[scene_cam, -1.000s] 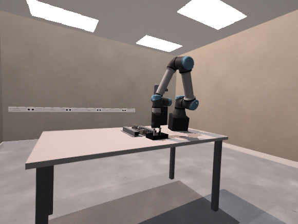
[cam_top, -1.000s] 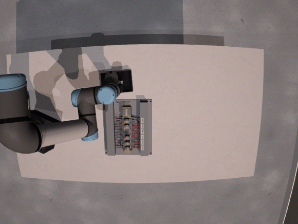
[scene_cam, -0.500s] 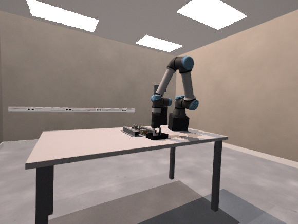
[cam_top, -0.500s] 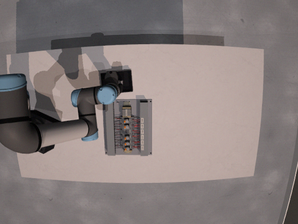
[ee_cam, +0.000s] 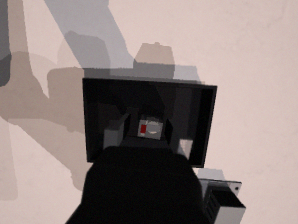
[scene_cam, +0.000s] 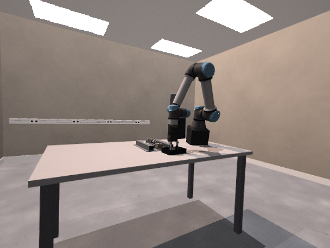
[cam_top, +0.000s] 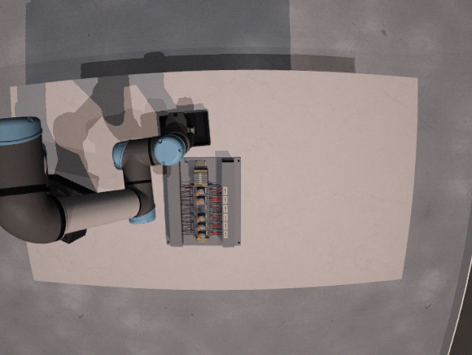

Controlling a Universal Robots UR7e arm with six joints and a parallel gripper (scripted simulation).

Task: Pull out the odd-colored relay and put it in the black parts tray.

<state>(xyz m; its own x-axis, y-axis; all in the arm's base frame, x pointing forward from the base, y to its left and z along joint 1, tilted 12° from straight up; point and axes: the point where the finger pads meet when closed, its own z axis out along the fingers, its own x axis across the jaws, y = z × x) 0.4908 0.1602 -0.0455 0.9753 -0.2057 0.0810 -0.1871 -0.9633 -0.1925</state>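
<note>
A pale table point(scene_cam: 94, 159) on dark square legs point(scene_cam: 49, 210) stands on a mottled grey floor point(scene_cam: 148, 199), with dark shadow patches on the floor below it. Behind the table rise plain beige walls point(scene_cam: 85, 94), and a long white strip point(scene_cam: 79, 121) with small dark marks runs along the back wall above the table top. Over the table, three bright rectangular light panels point(scene_cam: 234, 17) sit in the grey ceiling point(scene_cam: 148, 25).
</note>
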